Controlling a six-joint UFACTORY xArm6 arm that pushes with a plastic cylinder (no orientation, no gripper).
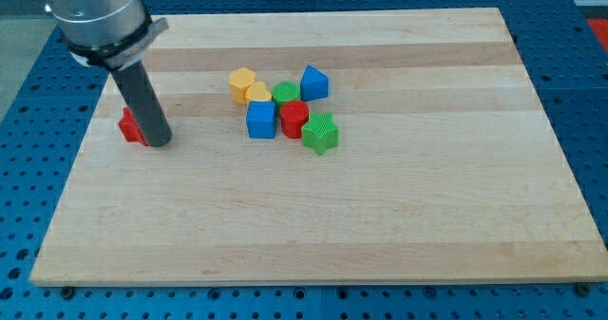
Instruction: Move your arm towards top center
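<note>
My tip [159, 141], a plain rod with no hand to open or close, touches the red block [131, 126] at the surface's [380, 225] left, and top center lies toward two o'clock, beyond the yellow block [242, 81].

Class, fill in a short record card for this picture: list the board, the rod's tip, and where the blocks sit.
board: wooden board on a blue pegged surface
my tip: at the view's left, touching the board
nearest block: red block, right beside my tip, on its left, partly hidden
cluster: upper middle, right of my tip and apart from it
cluster blocks: two yellow blocks, two blue blocks, two green blocks, one red block
</note>
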